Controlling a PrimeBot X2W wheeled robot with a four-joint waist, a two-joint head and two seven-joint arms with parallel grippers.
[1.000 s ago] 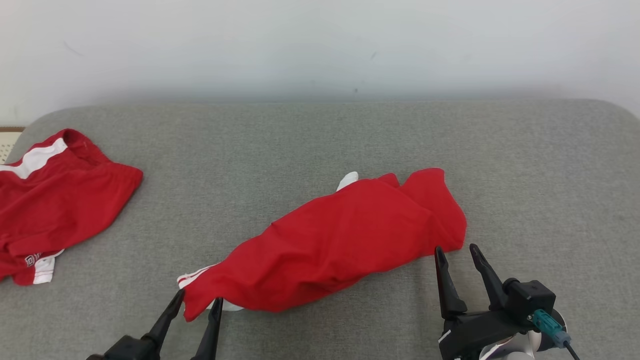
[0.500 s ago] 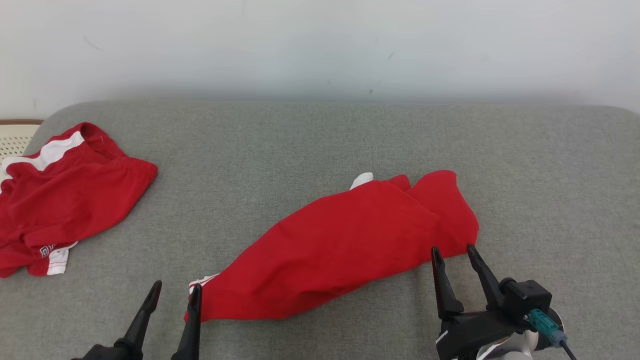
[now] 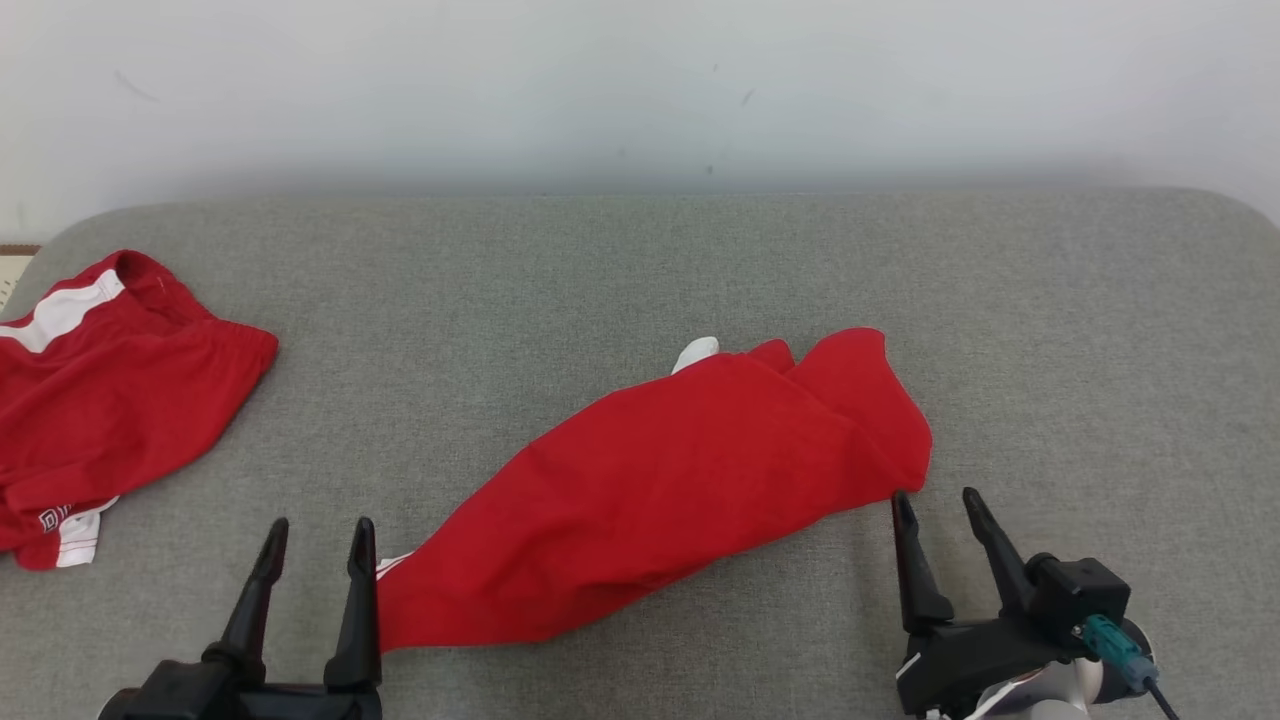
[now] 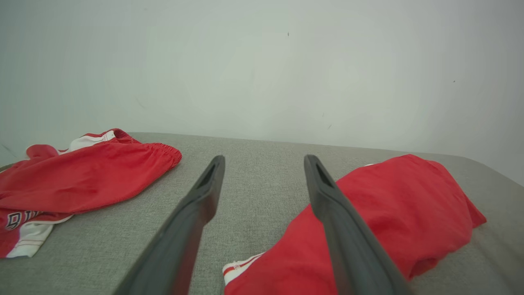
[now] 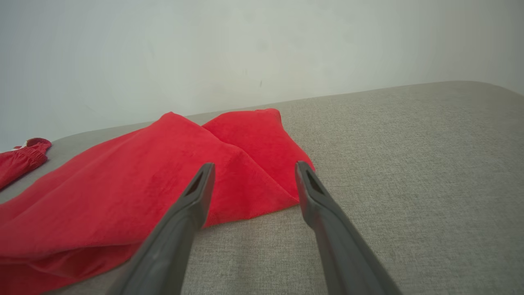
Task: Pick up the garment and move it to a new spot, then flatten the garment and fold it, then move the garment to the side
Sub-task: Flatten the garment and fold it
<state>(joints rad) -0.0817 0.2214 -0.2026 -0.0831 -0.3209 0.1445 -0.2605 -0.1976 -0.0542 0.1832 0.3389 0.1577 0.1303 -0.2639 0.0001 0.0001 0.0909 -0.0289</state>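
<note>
— Grey upholstery (image 3: 600,270) is seen below a pale wall (image 3: 640,90). How is the garment described?
— A red garment (image 3: 660,490) is laid crumpled mid-surface, stretched from near left to far right, with white trim at both ends.
— What is counted?
— Two garments and two grippers. A second garment (image 3: 120,390), red with a white stripe, is heaped at the left edge.
— Is any writing read?
— White letters are seen on its near hem, but they are too cut off to be read.
— And the fingers?
— The left gripper (image 3: 322,525) is spread wide with nothing held, just beside the garment's near-left end. The right gripper (image 3: 935,497) is equally wide and empty at its right corner.
</note>
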